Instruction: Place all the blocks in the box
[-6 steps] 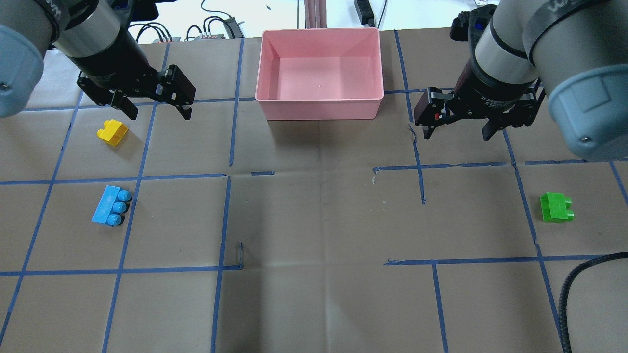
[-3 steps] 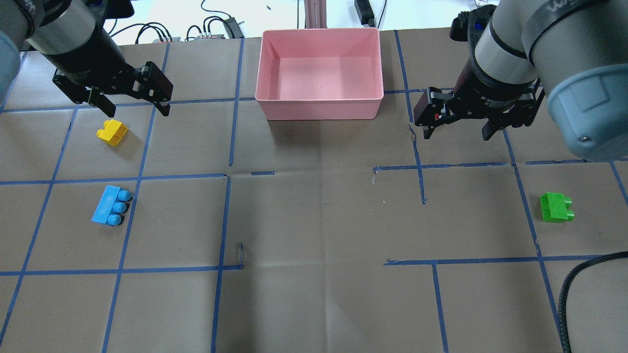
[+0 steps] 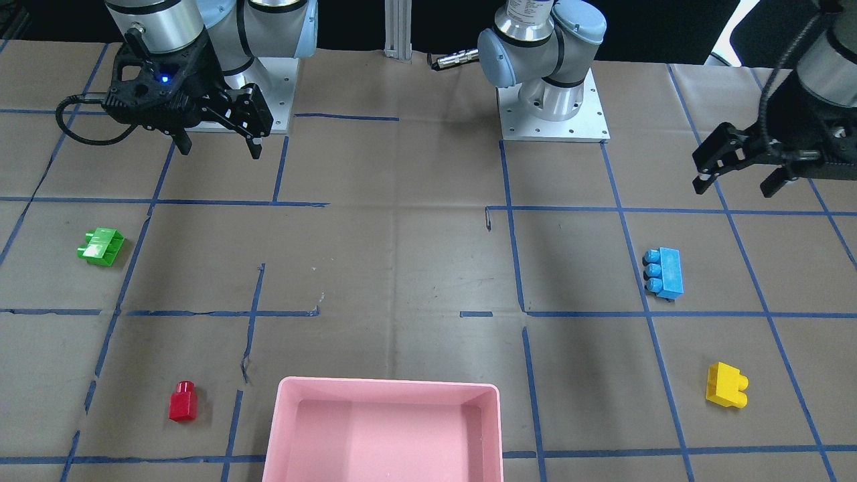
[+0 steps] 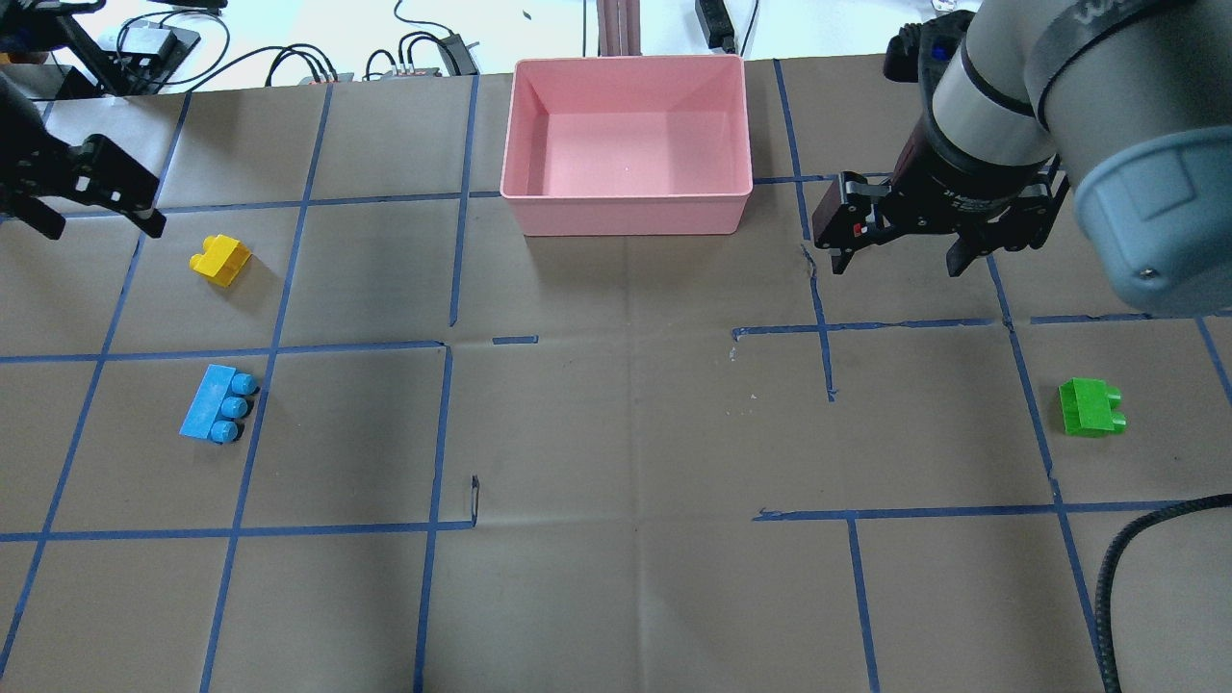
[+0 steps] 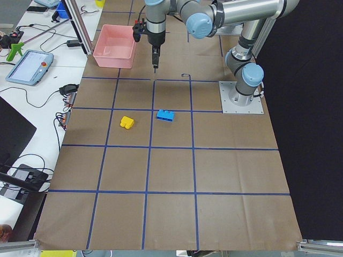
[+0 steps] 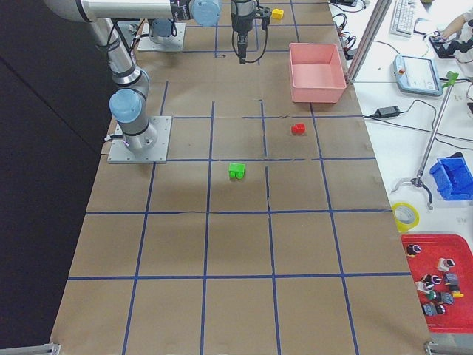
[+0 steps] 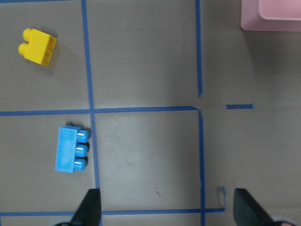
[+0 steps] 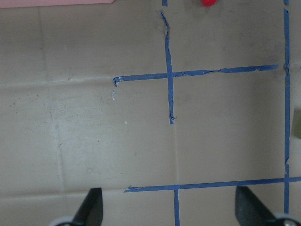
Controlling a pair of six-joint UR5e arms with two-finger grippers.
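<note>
1. across the table, front-facing view: all four blocks lie on the paper-covered table (image 3: 415,268), and none is in the pink box (image 3: 388,383). the green brick (image 3: 100,246) and red brick (image 3: 183,402) sit on the right arm's half. the blue brick (image 3: 663,272) and yellow brick (image 3: 726,385) sit on the left arm's half. this split probably lets each arm serve its own side, with the box central for both.
2. overhead view: the left gripper (image 4: 101,223) hangs above the table near the yellow brick, fingers apart, nothing held. the right gripper (image 4: 897,262) hangs just beside the box's corner, fingers apart, empty. the red brick does not show; the right arm likely hides it.
3. exterior left view: the yellow and blue bricks lie near each other, well apart from the box.
4. exterior right view: the red brick lies near the box and the green brick farther off.
5. left wrist view: the fingers (image 7: 89,209) frame bare paper. the blue brick lies ahead to one side, untouched. the wide spacing suits a descent over a brick.
6. right wrist view: the fingers (image 8: 91,207) spread over bare paper. the red brick shows at the top edge and the green brick at the right edge. no grasp is yet made.
</note>
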